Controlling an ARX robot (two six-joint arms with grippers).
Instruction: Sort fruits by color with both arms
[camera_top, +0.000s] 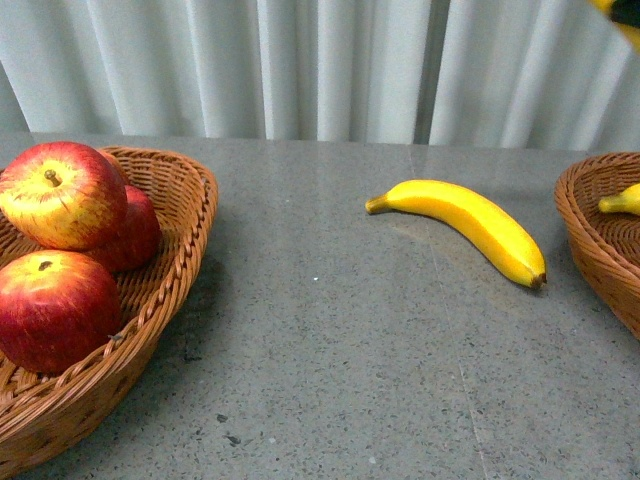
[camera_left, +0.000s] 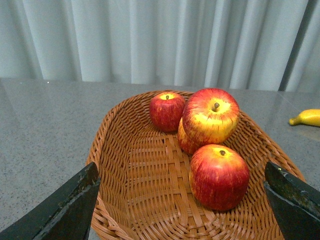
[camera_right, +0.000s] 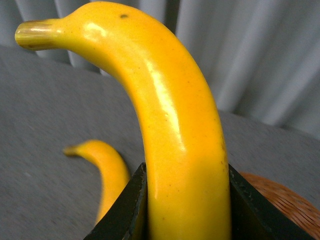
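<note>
One banana (camera_right: 185, 150) in the right gripper (camera_right: 186, 172) barely shows from front.

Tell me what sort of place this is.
Probably a staged robot test bench, not a kitchen: a grey speckled table, a plain pale curtain as backdrop, and a wicker basket holding only apples, while the right gripper holds a banana.

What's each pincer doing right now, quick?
Left pincer: open, holding nothing.
Right pincer: closed on a banana.
</note>
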